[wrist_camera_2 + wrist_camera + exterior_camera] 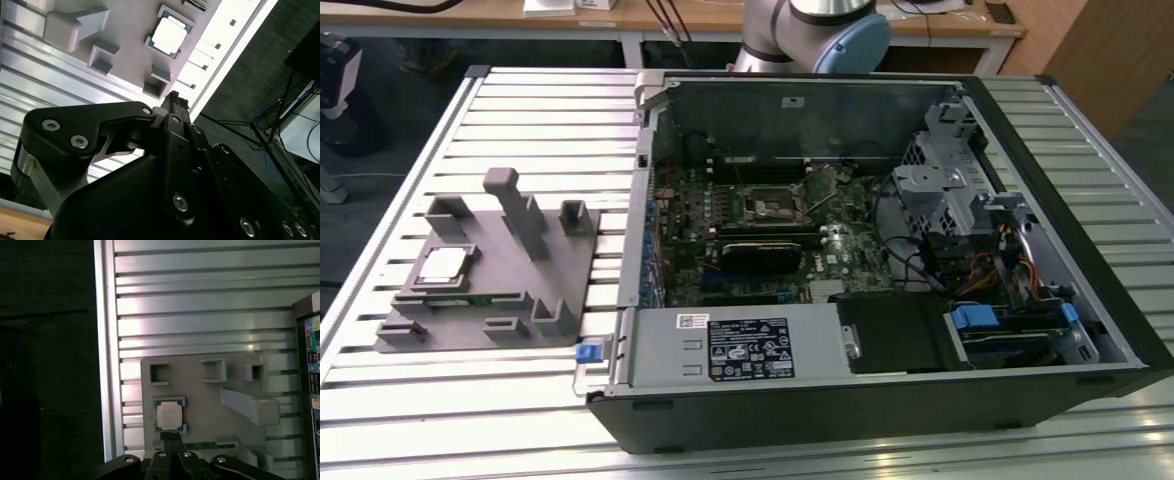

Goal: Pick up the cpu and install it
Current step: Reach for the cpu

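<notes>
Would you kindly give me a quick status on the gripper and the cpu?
Gripper shut, empty, clear of the cpu. Cpu flat in its fixture pocket, not yet picked. Nothing lying over it.

black label [744, 348] on power supply [651, 348], white sticker [691, 320] beside it, no print legible

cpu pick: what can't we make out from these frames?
- Arm, exterior view: cut off by the top edge, so its wrist end's height is unknown.
- Socket, exterior view: too small to tell if its frame is open.
- cpu, first wrist view: corner mark too small; gap to the gripper unclear, since the camera looks along it.
- Grey fixture, first wrist view: one edge hidden by the gripper.
</notes>
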